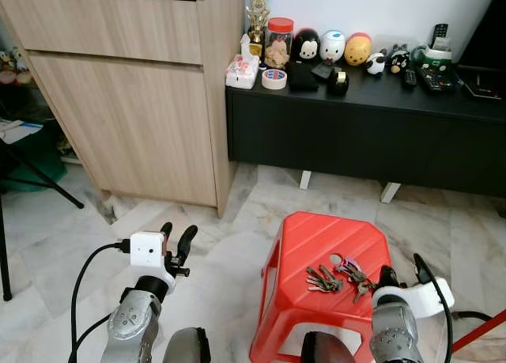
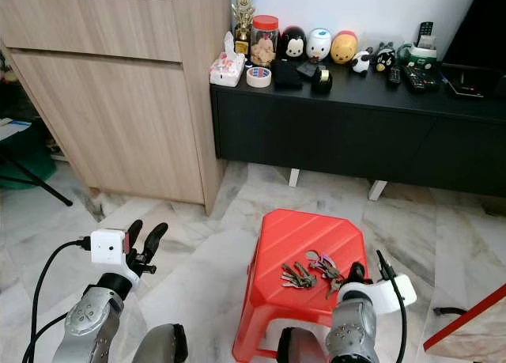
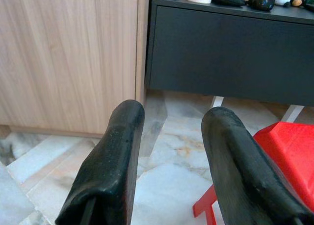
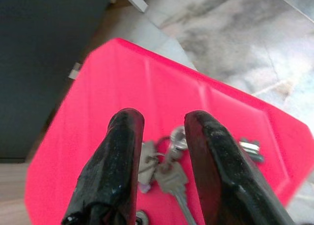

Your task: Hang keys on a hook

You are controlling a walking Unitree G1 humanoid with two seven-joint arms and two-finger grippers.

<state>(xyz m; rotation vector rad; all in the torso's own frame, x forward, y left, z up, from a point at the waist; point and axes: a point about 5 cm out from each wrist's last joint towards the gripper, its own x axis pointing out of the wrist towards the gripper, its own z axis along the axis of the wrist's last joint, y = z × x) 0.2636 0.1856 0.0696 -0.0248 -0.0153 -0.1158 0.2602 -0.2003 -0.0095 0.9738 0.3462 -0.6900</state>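
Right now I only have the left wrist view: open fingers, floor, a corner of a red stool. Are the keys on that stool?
Observer: Yes. The keys lie on top of the stool, near its front right edge.
Operator: Where is the right gripper?
Observer: The right gripper is open just above the keys, with one key between its fingers, not yet gripped.
Operator: And how does my left gripper sit relative to the stool?
Observer: The left gripper hangs over the floor to the left of the stool, apart from it.
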